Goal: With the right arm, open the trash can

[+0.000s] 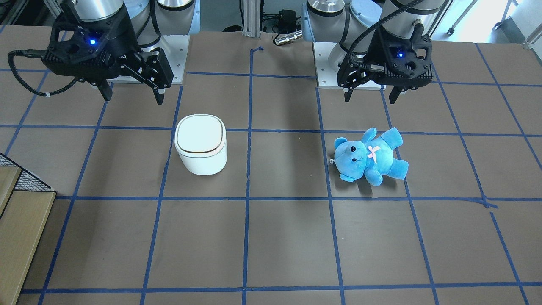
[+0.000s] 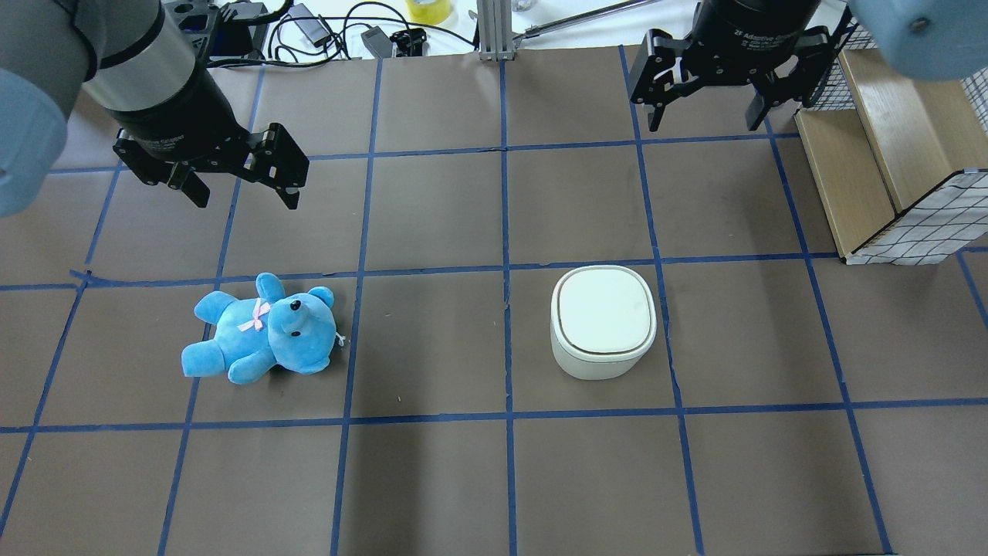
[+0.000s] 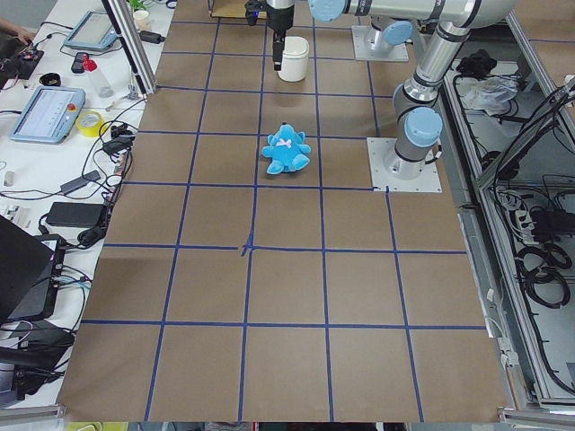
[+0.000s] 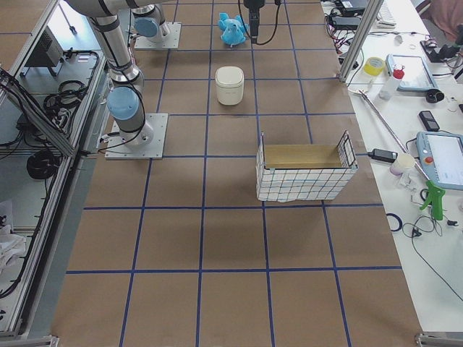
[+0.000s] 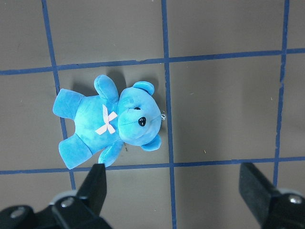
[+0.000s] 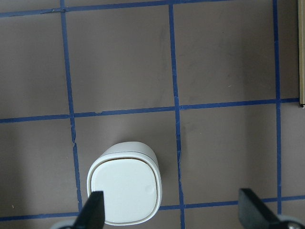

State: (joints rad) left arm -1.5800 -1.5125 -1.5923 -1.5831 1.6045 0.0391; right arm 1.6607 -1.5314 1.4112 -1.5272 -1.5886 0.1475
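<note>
The white trash can (image 1: 200,144) stands upright on the brown table with its flip lid closed. It also shows in the overhead view (image 2: 603,320) and low in the right wrist view (image 6: 125,195). My right gripper (image 1: 133,97) is open and empty. It hangs above the table, apart from the can, on the side of it away from the robot and a little toward the robot's right in the overhead view (image 2: 704,123). My left gripper (image 2: 245,199) is open and empty, raised above the table's other half.
A blue teddy bear (image 2: 262,328) lies on its back below my left gripper and shows in the left wrist view (image 5: 109,124). A wire-mesh basket with a wooden bottom (image 2: 872,154) stands at the table edge beyond the right arm.
</note>
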